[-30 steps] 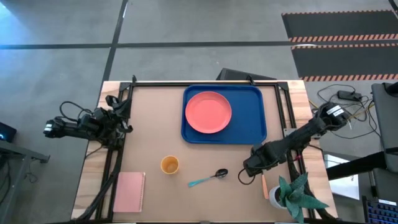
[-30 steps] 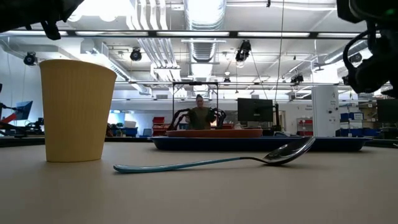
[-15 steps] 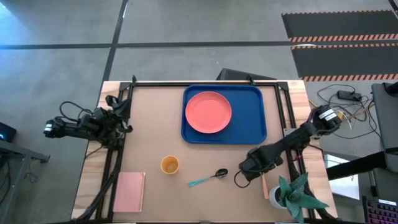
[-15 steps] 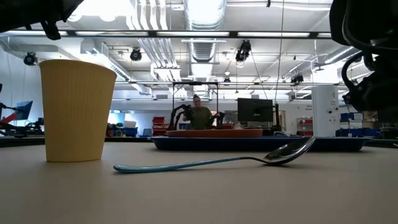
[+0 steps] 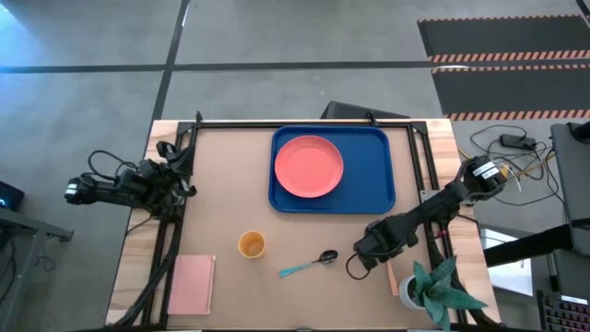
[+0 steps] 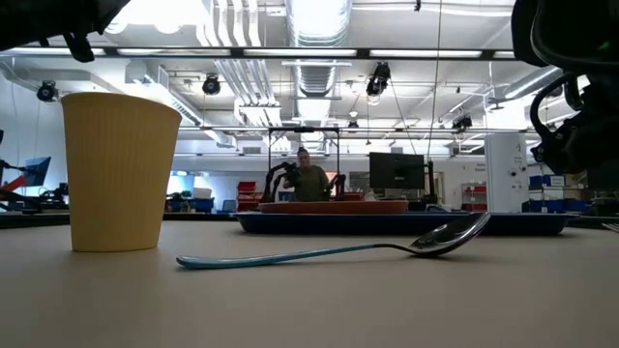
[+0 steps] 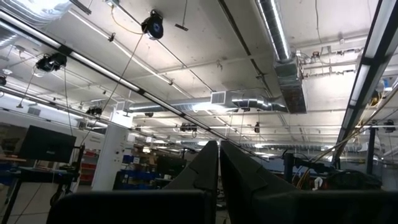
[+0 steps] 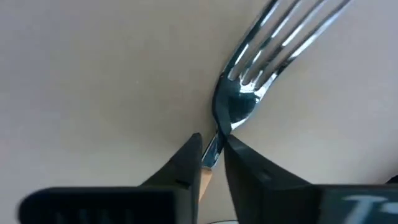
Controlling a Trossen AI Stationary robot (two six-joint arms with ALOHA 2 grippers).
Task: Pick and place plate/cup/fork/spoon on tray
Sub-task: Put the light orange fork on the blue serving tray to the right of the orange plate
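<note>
The coral plate [image 5: 309,166] lies in the blue tray [image 5: 373,180] at the table's far middle. The orange-yellow cup [image 5: 251,244] stands upright near the front, and the blue-handled spoon [image 5: 310,265] lies to its right. Further right lies the fork [image 8: 273,43], whose salmon handle [image 5: 391,275] shows beside my right gripper [image 5: 383,258], which is shut on it. My left gripper [image 7: 218,152] rests shut at the table's left edge, pointing up at the ceiling. My right gripper pinches the fork's thin metal neck [image 8: 218,134], between the tines and the orange handle, with its two fingertips [image 8: 189,155]. The fingers come down from above, one on each side of the neck. The fork lies flat on the table.
A pink notebook [image 5: 192,283] lies at the near left corner. A potted plant [image 5: 433,290] stands at the near right corner, close to the fork's handle. A person [image 6: 308,179] shows in the room beyond the table.
My right gripper has moved down and a little toward the table's near edge, onto the fork. The cup, the spoon, the plate and the tray have kept still.
</note>
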